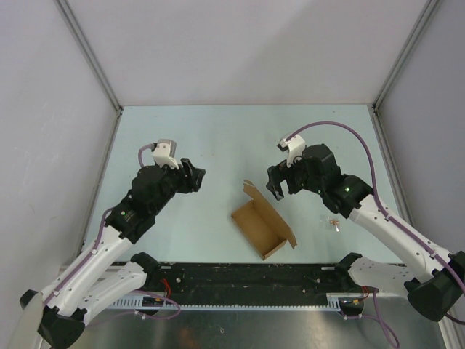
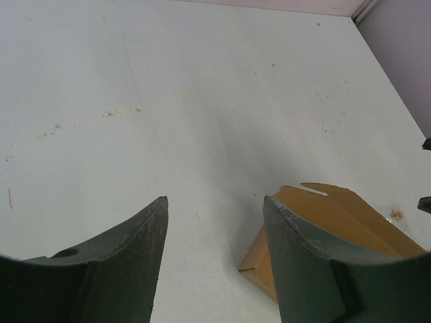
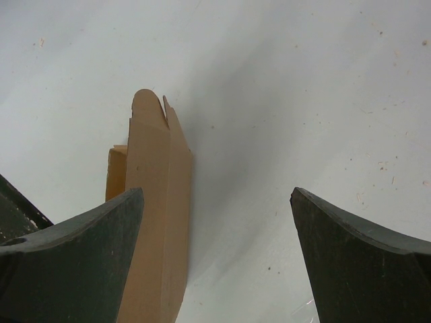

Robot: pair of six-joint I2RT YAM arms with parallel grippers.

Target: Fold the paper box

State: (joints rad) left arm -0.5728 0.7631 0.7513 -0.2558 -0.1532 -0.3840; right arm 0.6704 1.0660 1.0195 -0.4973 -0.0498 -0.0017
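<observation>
paper box half formed on the table, both claws spread and empty

the paper box (image 1: 263, 229) lies on the pale table (image 1: 218, 138) between the two arms, nearer the front edge – an open brown tray set on a diagonal, walls up, a flap standing at its far end and another at its near right corner. the left gripper (image 1: 195, 177) hangs well to the box's left, jaws apart with only bare table between them. the right gripper (image 1: 275, 185) sits just beside the far flap, jaws wide – nothing between its fingers, and in its wrist view the box runs along behind one finger; contact cannot be told. a small scrap (image 1: 335, 222) lies under the right arm.
</observation>
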